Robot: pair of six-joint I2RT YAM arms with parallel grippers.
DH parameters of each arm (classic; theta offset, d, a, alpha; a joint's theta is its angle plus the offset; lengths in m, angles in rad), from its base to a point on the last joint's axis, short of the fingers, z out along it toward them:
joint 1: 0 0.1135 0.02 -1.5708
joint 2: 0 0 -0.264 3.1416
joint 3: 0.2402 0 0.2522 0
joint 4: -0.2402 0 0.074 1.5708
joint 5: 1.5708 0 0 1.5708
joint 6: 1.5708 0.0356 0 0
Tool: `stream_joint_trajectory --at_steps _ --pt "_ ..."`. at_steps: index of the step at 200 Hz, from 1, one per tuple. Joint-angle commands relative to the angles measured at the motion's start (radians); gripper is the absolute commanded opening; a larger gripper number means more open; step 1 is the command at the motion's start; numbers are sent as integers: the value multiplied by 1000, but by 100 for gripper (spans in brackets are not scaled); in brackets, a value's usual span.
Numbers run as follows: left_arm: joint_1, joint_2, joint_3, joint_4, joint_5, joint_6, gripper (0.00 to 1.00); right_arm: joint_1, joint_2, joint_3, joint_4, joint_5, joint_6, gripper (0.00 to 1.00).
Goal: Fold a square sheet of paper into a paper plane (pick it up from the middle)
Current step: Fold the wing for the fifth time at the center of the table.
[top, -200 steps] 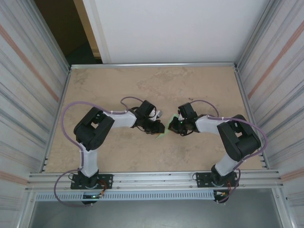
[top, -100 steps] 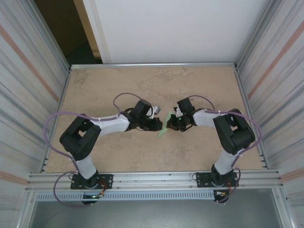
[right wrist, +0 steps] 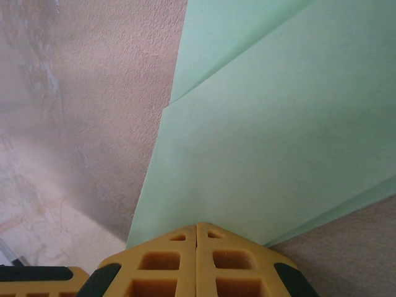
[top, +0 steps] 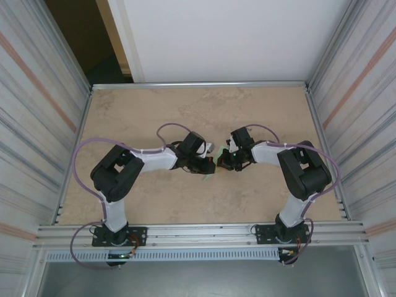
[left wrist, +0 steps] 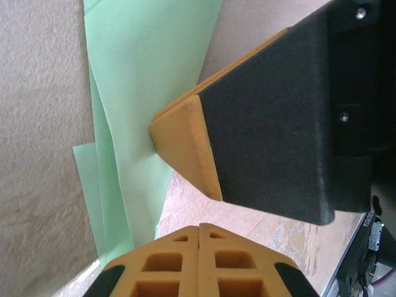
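Mid-worktop [top: 260, 111], both claws meet at the folded green paper [right wrist: 260, 124] — right claw [right wrist: 197, 228] clenched on it, likely steadying it for creasing; left claw [left wrist: 198, 228] squeezed closed beside its edge — pinching it or not, I cannot tell.

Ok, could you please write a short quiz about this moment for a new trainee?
1. True or false: the right claw is shut on the green paper.
2. Where on the table is the paper? A: far edge. B: middle. C: near left corner.
3. Fill in: the left claw is ___ (open or shut).
Key: 1 true; 2 B; 3 shut.
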Motion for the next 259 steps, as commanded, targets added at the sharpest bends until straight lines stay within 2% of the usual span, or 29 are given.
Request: stream_joint_trajectory --at_steps 1,156,259 --pt "6 24 30 -43 18 23 4 -4 39 4 -70 17 -24 8" --pt "11 59 -4 -55 6 17 4 -4 64 14 -112 49 -21 7" --pt "-4 22 -84 -91 -40 19 3 -3 95 39 -176 106 -22 7"
